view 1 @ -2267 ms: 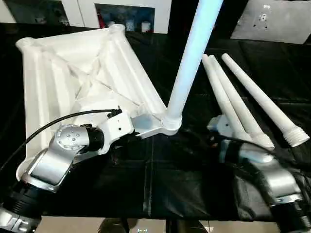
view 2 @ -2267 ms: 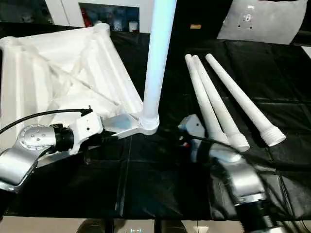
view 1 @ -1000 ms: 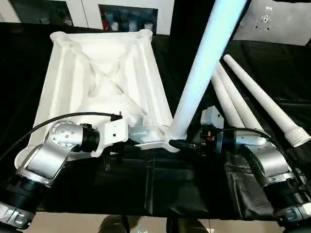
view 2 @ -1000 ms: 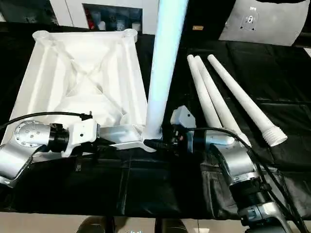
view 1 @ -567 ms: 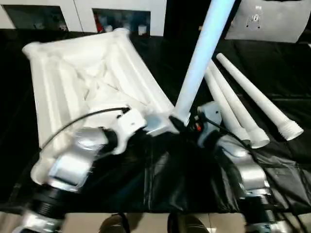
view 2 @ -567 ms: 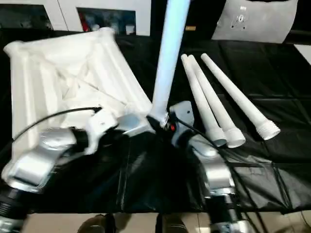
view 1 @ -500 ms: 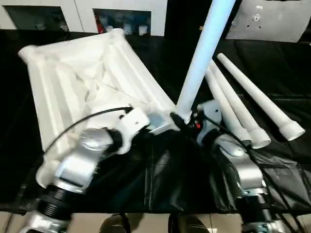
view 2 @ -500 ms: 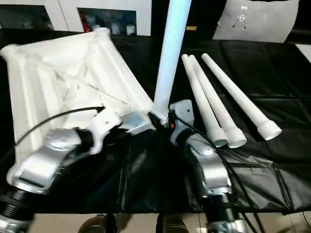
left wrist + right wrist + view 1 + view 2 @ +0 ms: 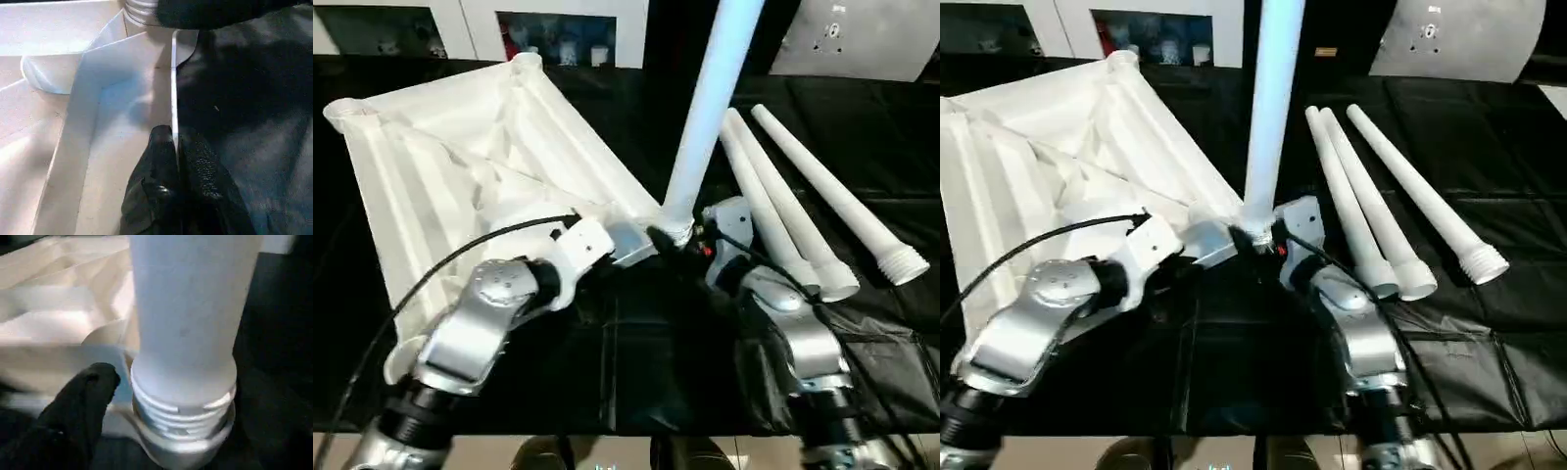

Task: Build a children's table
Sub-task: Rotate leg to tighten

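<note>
The children's table's white top point(image 9: 450, 157) lies upside down on the left, ribs showing. One white leg point(image 9: 710, 108) stands upright in the near right corner socket point(image 9: 181, 450), its threads partly showing above the socket. My left gripper point(image 9: 175, 142) is shut on the top's thin rim beside that socket. My right gripper point(image 9: 669, 238) sits at the leg's base; one black finger point(image 9: 90, 382) stands a little clear of the leg. Three loose legs point(image 9: 783, 211) lie side by side on the right.
Everything rests on the black-covered worktable point(image 9: 636, 352), whose front edge runs close below my arms. A grey panel point(image 9: 857, 39) leans at the back right. A white cabinet with small items point(image 9: 558, 24) stands behind the top.
The top has turned about the upright leg, its far side swinging left, with my left gripper still on the rim. My right gripper stays at the leg's base.
</note>
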`<state>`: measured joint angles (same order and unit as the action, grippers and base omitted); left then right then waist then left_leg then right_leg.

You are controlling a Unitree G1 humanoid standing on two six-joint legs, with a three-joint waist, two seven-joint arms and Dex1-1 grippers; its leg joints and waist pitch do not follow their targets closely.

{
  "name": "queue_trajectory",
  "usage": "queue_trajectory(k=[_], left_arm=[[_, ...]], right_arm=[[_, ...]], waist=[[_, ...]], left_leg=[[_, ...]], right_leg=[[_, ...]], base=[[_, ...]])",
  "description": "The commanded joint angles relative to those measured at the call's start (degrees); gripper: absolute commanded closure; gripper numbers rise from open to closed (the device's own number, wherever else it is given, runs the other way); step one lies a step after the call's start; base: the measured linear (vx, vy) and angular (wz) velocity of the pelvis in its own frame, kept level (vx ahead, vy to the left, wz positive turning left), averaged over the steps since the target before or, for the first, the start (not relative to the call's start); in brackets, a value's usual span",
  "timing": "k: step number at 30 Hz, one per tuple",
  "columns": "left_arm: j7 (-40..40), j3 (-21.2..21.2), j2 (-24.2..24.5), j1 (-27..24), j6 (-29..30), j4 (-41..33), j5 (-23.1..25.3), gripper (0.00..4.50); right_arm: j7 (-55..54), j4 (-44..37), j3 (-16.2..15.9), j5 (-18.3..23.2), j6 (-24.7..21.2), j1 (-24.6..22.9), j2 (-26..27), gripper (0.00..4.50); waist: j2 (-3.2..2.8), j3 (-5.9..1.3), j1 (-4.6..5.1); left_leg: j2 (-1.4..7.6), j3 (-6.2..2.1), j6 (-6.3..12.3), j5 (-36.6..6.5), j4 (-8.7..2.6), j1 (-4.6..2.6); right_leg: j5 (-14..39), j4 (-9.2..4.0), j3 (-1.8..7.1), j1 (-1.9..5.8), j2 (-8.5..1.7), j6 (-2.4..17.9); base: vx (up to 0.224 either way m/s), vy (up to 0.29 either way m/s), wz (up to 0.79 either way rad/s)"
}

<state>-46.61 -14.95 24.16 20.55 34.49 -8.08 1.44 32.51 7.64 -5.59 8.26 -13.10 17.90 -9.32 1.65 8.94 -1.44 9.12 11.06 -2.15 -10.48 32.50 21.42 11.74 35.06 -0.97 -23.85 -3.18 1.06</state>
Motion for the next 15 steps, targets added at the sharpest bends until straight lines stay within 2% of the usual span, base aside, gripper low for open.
queue_trajectory(k=[1, 3, 4, 5, 7, 8, 10, 15], left_arm=[[-2.8, -0.1, 1.0, -0.5, -3.0, 0.1, -1.3, 4.5], [-4.1, -0.5, 2.1, -0.5, -4.5, 0.5, -1.3, 4.5], [-7.0, -1.5, 4.6, -0.6, -7.9, 1.4, -1.4, 4.5], [-8.1, -1.9, 5.4, -0.7, -8.9, 1.5, -1.4, 4.5], [-8.9, -2.1, 6.1, -0.7, -9.4, 1.7, -1.5, 4.5], [-10.0, -2.3, 6.8, -0.6, -10.8, 2.1, -1.6, 4.5], [-13.8, -2.8, 8.7, -0.4, -14.5, 3.6, -2.6, 4.5], [-18.2, -3.5, 10.2, 0.6, -17.7, 5.4, -3.8, 4.5]], right_arm=[[6.6, -0.6, -2.4, 1.6, -0.1, -1.1, -2.4, 0.13], [8.6, -0.6, -2.0, 1.8, 0.3, -1.1, -4.1, 0.08], [12.3, 0.0, -0.7, 2.7, 1.0, -0.9, -6.9, 0.04], [13.5, 0.3, -0.2, 3.0, 1.2, -0.8, -7.8, 0.04], [14.7, 0.6, 0.0, 3.2, 1.7, -0.7, -8.7, 0.04], [16.3, 1.0, 0.1, 3.4, 2.4, -0.5, -9.8, 0.04], [21.5, 0.9, 0.4, 5.4, 3.3, 0.0, -13.1, 0.04], [30.1, 0.2, -0.6, 7.6, 2.5, 1.3, -17.6, 0.04]], waist=[[0.03, -3.41, -0.03], [0.14, -3.57, -0.07], [0.14, -3.54, -0.12], [0.0, -3.63, -0.24], [0.08, -3.6, -0.3], [-0.05, -3.72, -0.32], [0.07, -3.82, -0.54], [-0.09, -3.68, -0.73]], left_leg=[[3.64, -1.5, 5.92, -5.0, -3.13, -0.56], [3.58, -1.44, 7.12, -3.5, -2.88, -0.48], [3.59, -1.46, 7.44, -3.4, -2.88, -0.51], [3.59, -1.44, 7.85, -3.5, -2.77, -0.57], [3.7, -1.35, 8.15, -3.1, -2.76, -0.58], [3.79, -1.36, 8.19, -2.5, -2.69, -0.6], [3.8, -1.36, 8.93, -2.1, -2.53, -0.71], [4.14, -1.37, 9.53, -1.9, -2.39, -0.76]], right_leg=[[3.4, -3.6, 2.72, 2.86, -4.44, 13.5], [0.8, -3.3, 2.7, 3.0, -4.45, 14.3], [0.6, -3.36, 2.69, 2.98, -4.46, 14.5], [0.4, -3.28, 2.65, 3.03, -4.44, 14.6], [-0.3, -3.18, 2.65, 2.97, -4.46, 15.3], [-0.9, -3.0, 2.62, 2.95, -4.51, 15.8], [-1.8, -2.87, 2.55, 2.95, -4.41, 16.1], [-2.2, -2.62, 2.46, 2.82, -4.62, 17.4]], base=[[0.0, 0.0, 0.0], [0.0, 0.0, 0.0], [0.0, 0.0, 0.0], [0.0, 0.0, 0.0], [0.0, 0.0, 0.0], [0.0, 0.0, 0.0], [0.0, 0.0, 0.0], [0.0, 0.0, 0.0]])
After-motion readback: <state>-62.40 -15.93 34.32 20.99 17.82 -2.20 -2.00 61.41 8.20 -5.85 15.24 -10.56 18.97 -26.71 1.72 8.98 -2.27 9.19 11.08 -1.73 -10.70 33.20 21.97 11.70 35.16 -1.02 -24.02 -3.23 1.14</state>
